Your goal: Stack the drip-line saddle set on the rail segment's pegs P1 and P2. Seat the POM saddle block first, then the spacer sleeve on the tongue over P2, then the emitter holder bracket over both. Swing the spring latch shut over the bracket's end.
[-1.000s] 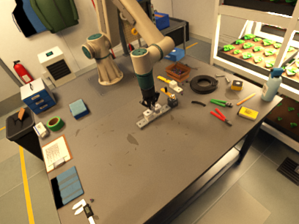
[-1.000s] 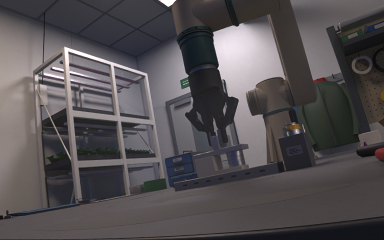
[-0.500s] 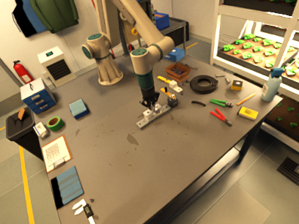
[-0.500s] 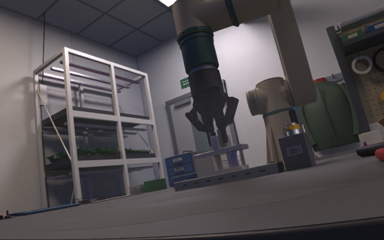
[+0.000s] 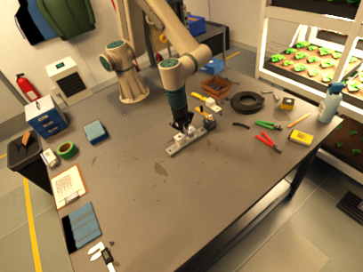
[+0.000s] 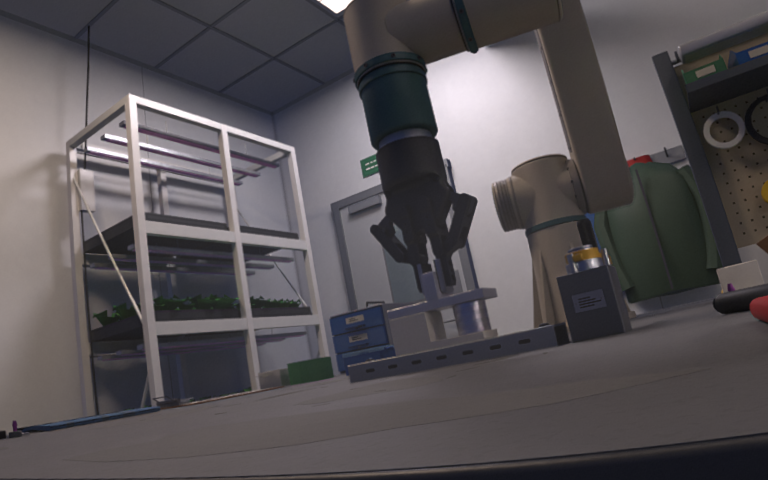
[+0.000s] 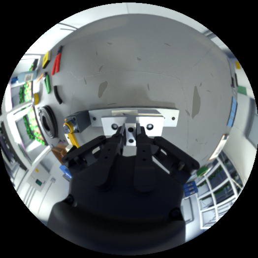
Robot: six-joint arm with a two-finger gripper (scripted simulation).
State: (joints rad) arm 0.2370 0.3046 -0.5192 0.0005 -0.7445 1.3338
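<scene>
The emitter holder bracket (image 6: pixel 439 299) hangs level above the rail segment (image 6: pixel 453 352), over the POM saddle block (image 6: pixel 409 333) and the bluish spacer sleeve (image 6: pixel 467 317). The bracket (image 7: pixel 131 123) is a pale flat plate with an upright tab, and it is held by that tab in my closed gripper (image 6: pixel 433 277). The rail (image 5: pixel 186 141) lies mid-table, pale and slotted. At its far end stands the dark latch housing (image 6: pixel 592 303) with a yellow spring latch (image 7: pixel 70 134), whose arm points away from the rail. The pegs are hidden under the stacked parts.
A brown parts tray (image 5: pixel 215 86) sits behind the rail. A black hose coil (image 5: pixel 247 102) lies to the right, then green pliers (image 5: pixel 268 125) and red pliers (image 5: pixel 268 142). Left of the rail are a blue block (image 5: pixel 95 132) and green tape (image 5: pixel 67 149).
</scene>
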